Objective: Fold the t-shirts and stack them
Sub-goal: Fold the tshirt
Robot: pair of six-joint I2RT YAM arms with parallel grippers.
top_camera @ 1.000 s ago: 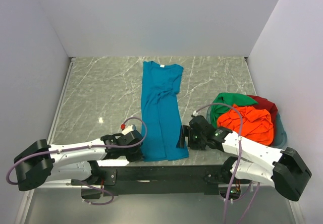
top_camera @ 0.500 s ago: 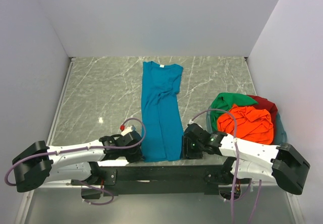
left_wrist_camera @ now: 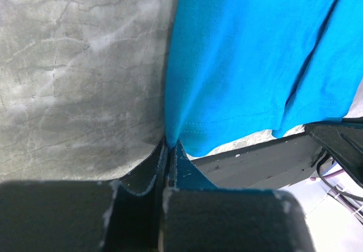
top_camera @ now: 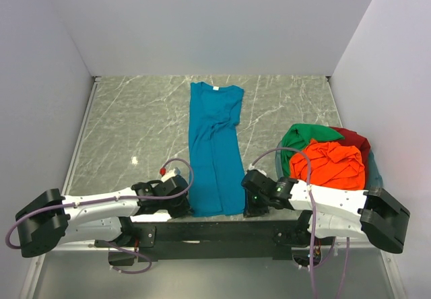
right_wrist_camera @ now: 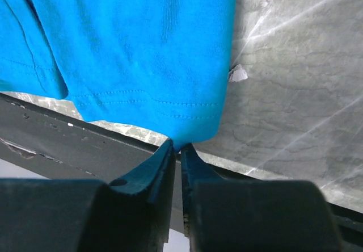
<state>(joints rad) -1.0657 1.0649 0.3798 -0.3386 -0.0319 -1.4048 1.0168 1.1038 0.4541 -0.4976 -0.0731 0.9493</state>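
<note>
A teal-blue t-shirt (top_camera: pixel 214 151) lies folded into a long narrow strip down the middle of the table, collar at the far end. My left gripper (top_camera: pixel 186 208) is shut on its near left hem corner (left_wrist_camera: pixel 170 141). My right gripper (top_camera: pixel 248 208) is shut on the near right hem corner (right_wrist_camera: pixel 180 144). Both pinches sit at the table's near edge. More t-shirts are heaped at the right: an orange-red one (top_camera: pixel 330 164) on top, a green one (top_camera: pixel 306 136) and a dark red one (top_camera: pixel 353 139) beneath.
The heap fills a teal-grey basket (top_camera: pixel 374 176) at the right edge. A black rail (left_wrist_camera: pixel 266 164) runs along the table's near edge below the hem. A small white scrap (right_wrist_camera: pixel 237 74) lies on the marble beside the shirt. White walls enclose the table.
My right gripper moved nearer onto the shirt's near right corner and closed on the hem. The left gripper stayed shut on its corner.
</note>
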